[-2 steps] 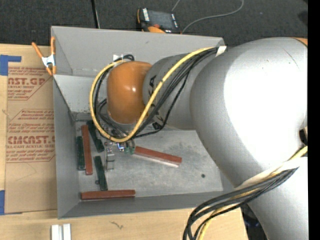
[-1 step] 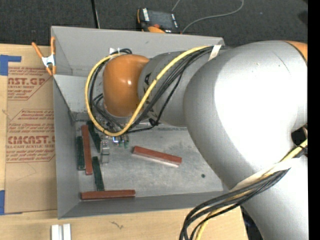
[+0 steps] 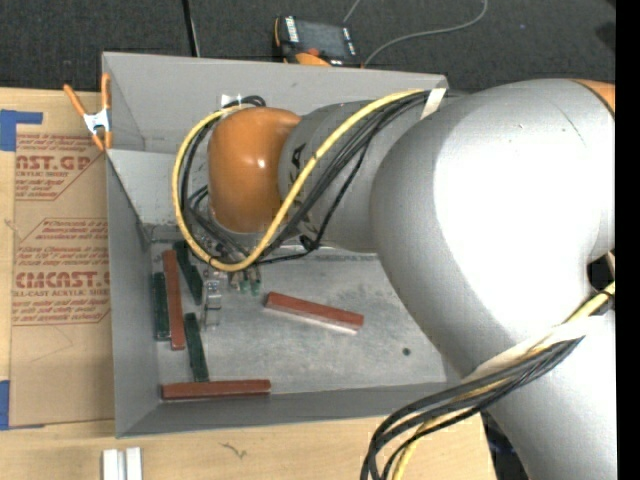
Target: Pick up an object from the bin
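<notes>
My gripper (image 3: 212, 302) reaches down under the orange wrist cover into the bin's left part. Just left of it a long reddish-brown stick (image 3: 174, 298) lies lengthwise along the bin's left side. A dark green stick (image 3: 159, 308) lies on the far side of that one. Another dark green stick (image 3: 194, 343) runs from under the gripper toward the front wall. To the gripper's right a reddish-brown flat bar (image 3: 313, 312) lies slantwise on the bin floor, apart from it.
A second reddish-brown bar (image 3: 215, 389) lies flat along the bin's front wall. The big arm with its yellow and black cables covers the bin's right and back. Bare floor shows between the slanted bar and the front wall.
</notes>
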Controlling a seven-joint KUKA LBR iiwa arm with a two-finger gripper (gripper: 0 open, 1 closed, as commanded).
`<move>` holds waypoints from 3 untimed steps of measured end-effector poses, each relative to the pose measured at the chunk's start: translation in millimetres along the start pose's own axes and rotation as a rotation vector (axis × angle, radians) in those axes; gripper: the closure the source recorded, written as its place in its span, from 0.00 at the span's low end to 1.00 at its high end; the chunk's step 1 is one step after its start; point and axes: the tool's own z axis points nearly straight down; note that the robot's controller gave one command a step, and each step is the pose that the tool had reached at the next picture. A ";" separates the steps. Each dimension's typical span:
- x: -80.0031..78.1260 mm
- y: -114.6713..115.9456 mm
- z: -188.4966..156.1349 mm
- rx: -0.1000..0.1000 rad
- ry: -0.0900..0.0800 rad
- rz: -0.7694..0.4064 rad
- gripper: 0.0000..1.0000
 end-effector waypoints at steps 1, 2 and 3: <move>5.6 0.6 2.9 0.001 -0.001 0.124 0.00; 1.8 -14.3 3.7 0.000 0.000 0.182 0.00; 30.9 -75.7 -9.4 0.003 0.003 0.309 0.00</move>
